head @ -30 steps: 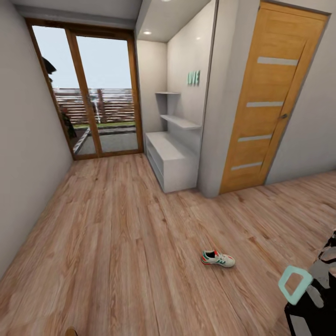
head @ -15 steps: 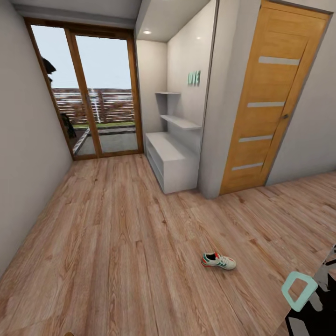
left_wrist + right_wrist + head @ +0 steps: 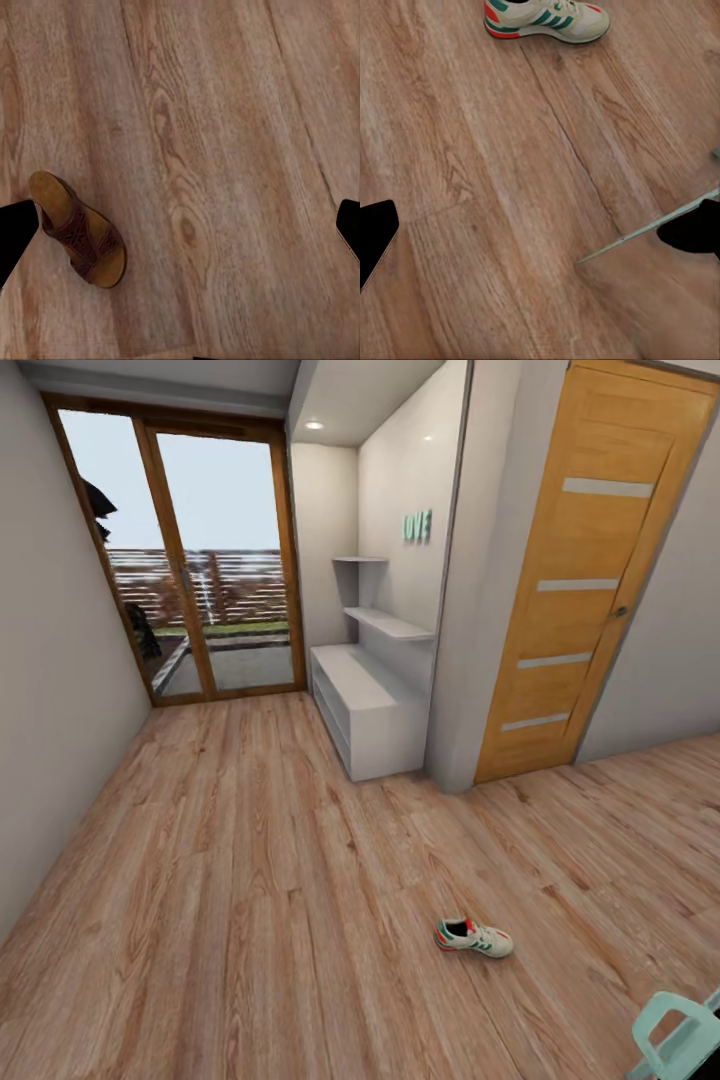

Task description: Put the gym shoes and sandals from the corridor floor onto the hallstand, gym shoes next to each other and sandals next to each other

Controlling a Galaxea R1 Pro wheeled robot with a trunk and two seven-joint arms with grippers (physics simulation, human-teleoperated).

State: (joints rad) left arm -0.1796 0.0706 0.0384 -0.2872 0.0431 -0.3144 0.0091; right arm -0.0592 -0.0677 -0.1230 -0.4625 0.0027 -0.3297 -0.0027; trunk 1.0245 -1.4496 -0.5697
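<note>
One gym shoe (image 3: 473, 937) on floor (image 3: 250, 880), teal "LOVE" (image 3: 416, 525) above hallstand (image 3: 366, 710) (both end effectors' fingers spread).

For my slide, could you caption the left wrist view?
One brown sandal lying on the wood-plank floor.

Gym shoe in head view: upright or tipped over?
Upright. The gym shoe sits sole-down on the floor, opening facing up; the right wrist view shows its laces on top and its green stripes side-on.
</note>
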